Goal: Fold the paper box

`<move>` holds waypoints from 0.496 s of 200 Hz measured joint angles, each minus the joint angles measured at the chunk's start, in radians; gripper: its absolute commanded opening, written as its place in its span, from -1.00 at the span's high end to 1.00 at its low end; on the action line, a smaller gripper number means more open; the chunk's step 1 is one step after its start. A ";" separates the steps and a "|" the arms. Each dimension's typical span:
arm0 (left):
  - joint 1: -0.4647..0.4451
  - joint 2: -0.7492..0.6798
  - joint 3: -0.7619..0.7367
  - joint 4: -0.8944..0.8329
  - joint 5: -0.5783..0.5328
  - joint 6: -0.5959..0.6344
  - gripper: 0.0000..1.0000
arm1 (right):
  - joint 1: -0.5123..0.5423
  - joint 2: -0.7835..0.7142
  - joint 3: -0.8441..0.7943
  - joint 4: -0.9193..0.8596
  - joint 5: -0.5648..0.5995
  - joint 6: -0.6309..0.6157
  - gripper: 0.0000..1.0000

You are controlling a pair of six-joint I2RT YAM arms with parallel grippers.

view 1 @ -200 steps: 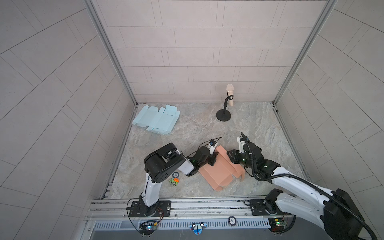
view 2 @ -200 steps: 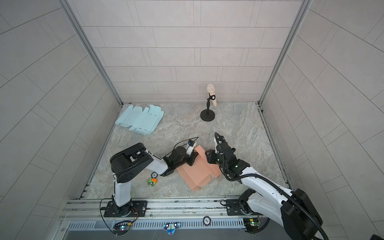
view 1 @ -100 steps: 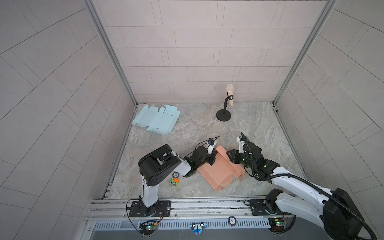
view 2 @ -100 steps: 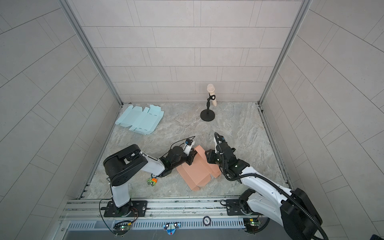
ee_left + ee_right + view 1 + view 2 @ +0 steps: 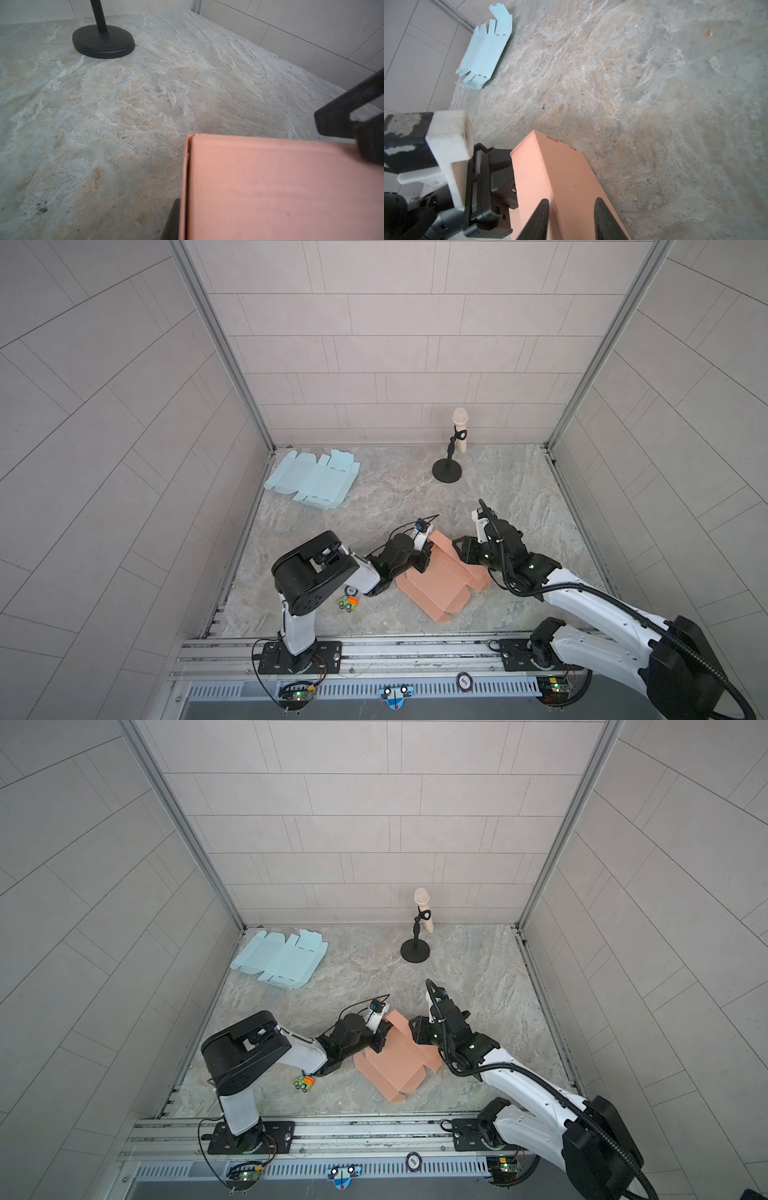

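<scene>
**Folding status: partly done, judged early to middle stage.**

**Location.** The salmon-pink paper box (image 5: 440,585) is laid on the marble-patterned table (image 5: 374,497). It is on the robot side of the black round-based microphone stand (image 5: 446,470) and well apart from it.

**Completed, as far as is shown.**
- One long side wall (image 5: 560,176), the edge of the box nearest the stand, is raised from the table.
- This wall is doubled over on itself. Its two layers are seen edge-on in the left wrist view.
- Small notches are seen along one edge of the wall in the right wrist view.

**Outstanding.**
- The broad panel of the box and the flaps at the end farthest from the stand are shown lying flat in both top views.
- The opposite wall, the end walls and the lid are judged not yet formed.

**End effectors.**
- The left end effector (image 5: 426,558) is placed at one end of the raised wall. One finger (image 5: 172,220) is set against the outer layer and the wall is passed between the fingers. The end effector is therefore taken to be clamped on the wall.
- The right end effector (image 5: 571,202) is placed over the same wall, farther along it. Its fingers are held apart, with the ridge of the wall between them. No clamping is evident.

**Other stock.** The pale blue flat box blanks (image 5: 311,479) are laid well apart from the stand, on its left-arm side. They are not involved in the present fold.
</scene>
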 measured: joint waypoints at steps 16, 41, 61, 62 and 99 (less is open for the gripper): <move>0.000 -0.018 -0.010 -0.002 -0.014 -0.016 0.88 | 0.011 -0.013 0.057 -0.086 0.022 -0.036 0.16; 0.000 -0.069 -0.014 -0.037 -0.059 -0.054 0.88 | 0.077 -0.081 0.159 -0.220 0.094 -0.103 0.30; 0.000 -0.122 -0.014 -0.096 -0.094 -0.095 0.88 | 0.156 -0.140 0.236 -0.303 0.175 -0.140 0.52; 0.000 -0.123 -0.014 -0.100 -0.096 -0.098 0.88 | 0.159 -0.141 0.238 -0.307 0.182 -0.142 0.55; 0.000 -0.203 0.026 -0.275 -0.137 -0.180 0.88 | 0.319 -0.157 0.307 -0.408 0.336 -0.171 1.00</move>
